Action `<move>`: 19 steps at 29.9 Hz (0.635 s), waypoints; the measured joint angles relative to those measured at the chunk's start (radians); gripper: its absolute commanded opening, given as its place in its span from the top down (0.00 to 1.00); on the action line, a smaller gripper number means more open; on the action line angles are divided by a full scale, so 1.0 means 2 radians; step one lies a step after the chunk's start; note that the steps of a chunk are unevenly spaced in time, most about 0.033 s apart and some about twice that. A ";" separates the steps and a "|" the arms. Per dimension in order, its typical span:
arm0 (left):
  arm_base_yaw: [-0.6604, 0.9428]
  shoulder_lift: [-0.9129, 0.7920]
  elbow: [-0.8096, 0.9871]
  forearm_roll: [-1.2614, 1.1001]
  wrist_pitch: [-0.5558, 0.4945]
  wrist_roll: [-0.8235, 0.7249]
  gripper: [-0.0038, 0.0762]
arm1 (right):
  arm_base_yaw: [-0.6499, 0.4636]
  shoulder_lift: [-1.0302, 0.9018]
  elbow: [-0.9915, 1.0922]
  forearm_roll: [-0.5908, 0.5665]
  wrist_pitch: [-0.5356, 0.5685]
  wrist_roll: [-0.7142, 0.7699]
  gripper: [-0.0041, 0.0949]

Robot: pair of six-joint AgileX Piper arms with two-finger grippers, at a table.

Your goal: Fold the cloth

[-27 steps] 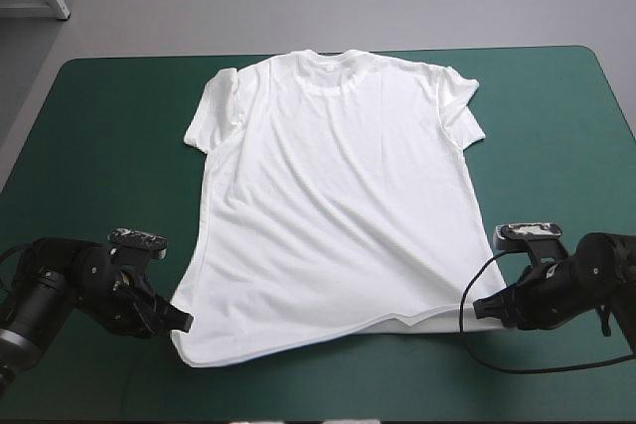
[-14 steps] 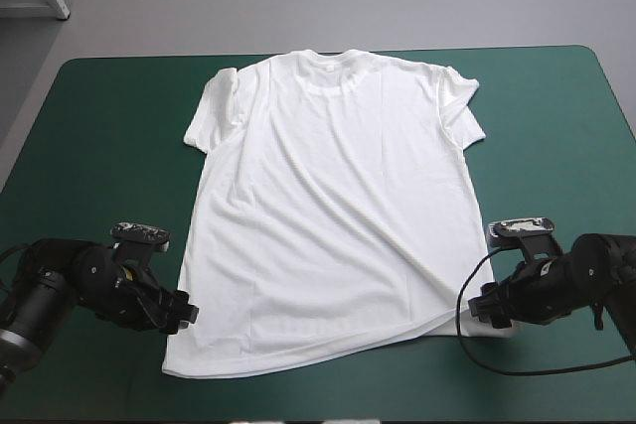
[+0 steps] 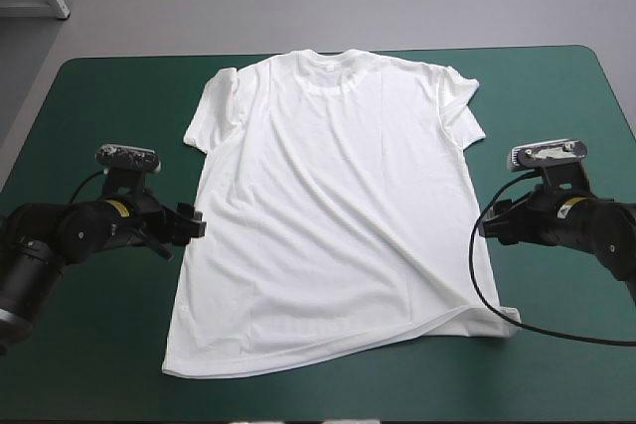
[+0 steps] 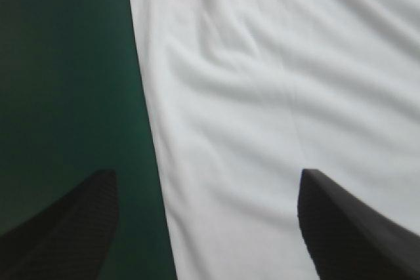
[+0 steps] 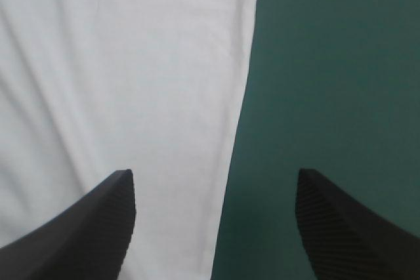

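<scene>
White T-shirt [image 3: 333, 215] lies spread flat on the teal-green table [image 3: 556, 96] as the left gripper [image 3: 191, 225] and right gripper [image 3: 485, 227], fingers [image 4: 72, 227] apart, straddle its side edges, seemingly poised to pinch them for a first fold.

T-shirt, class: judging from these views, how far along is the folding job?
Done: the T-shirt lies spread flat on the teal-green cover, collar toward the far edge. In hand: the left gripper and right gripper, both open, sit at its side edges, each straddling one edge. Left: every fold; none is made yet.
</scene>
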 measured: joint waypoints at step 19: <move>0.075 0.220 -0.061 -0.107 -0.119 0.077 0.31 | 0.000 0.028 -0.014 0.031 0.007 -0.010 0.30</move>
